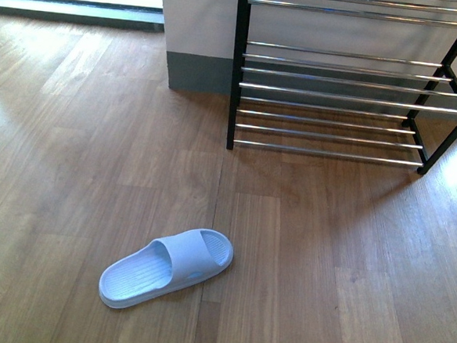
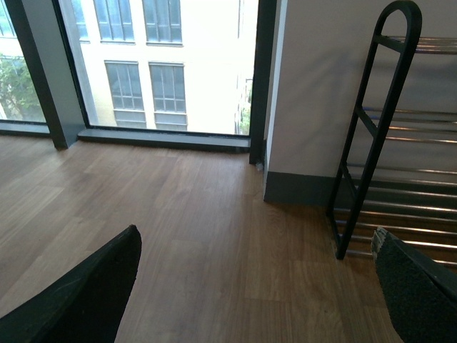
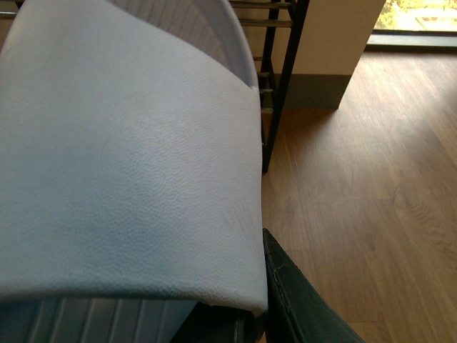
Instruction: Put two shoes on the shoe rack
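Clamping a pale blue slide (image 3: 121, 157), the right gripper (image 3: 264, 311) hangs near the shoe rack (image 3: 282, 78); the left gripper (image 2: 257, 250) gapes wide, empty.

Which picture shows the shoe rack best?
The front view: the shoe rack shows nearly full width, with several tiers of silver bars. The left wrist view catches only one black end frame and bar ends; the right wrist view, a sliver behind the pale blue slide.

shoe rack (image 1: 349, 79) top beyond the front view's edge; slide (image 3: 121, 157) cropped in right wrist view
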{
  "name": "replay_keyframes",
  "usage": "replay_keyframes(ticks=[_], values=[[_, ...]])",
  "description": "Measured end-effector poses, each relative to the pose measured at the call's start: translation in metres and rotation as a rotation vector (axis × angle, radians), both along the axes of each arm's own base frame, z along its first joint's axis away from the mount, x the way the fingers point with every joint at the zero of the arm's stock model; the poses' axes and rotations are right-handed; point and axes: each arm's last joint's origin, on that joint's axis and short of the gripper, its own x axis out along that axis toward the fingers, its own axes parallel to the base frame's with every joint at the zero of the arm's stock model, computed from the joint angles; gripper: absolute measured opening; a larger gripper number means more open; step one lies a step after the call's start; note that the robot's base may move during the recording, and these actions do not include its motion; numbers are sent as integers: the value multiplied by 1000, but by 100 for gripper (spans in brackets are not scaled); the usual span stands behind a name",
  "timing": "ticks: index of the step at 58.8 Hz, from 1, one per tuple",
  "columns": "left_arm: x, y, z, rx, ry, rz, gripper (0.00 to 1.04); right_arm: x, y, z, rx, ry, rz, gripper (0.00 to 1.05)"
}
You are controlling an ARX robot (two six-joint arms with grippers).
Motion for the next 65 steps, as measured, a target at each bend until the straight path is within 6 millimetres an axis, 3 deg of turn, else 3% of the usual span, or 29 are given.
replay_keyframes(ticks=[6,16,22,30,35,45,55,65], values=[[4,-1,-4,-24,193,111,95,0,0,0,0,0,-1,1],[29,-8,-16,-9,330,6,95,0,0,0,0,0,0,1],[52,-14,-21,16,384,-84,95,0,0,0,0,0,0,1],[97,-31,-38,80,487,-225,95,0,0,0,0,0,0,1],[119,-41,-59,119,564,-280,95,0,0,0,0,0,0,1],[165,-58,-143,202,846,-378,95,0,0,0,0,0,0,1],[176,-74,-189,279,980,-457,95,0,0,0,0,0,0,1],[180,-85,-221,337,1059,-533,95,0,0,0,0,0,0,1]])
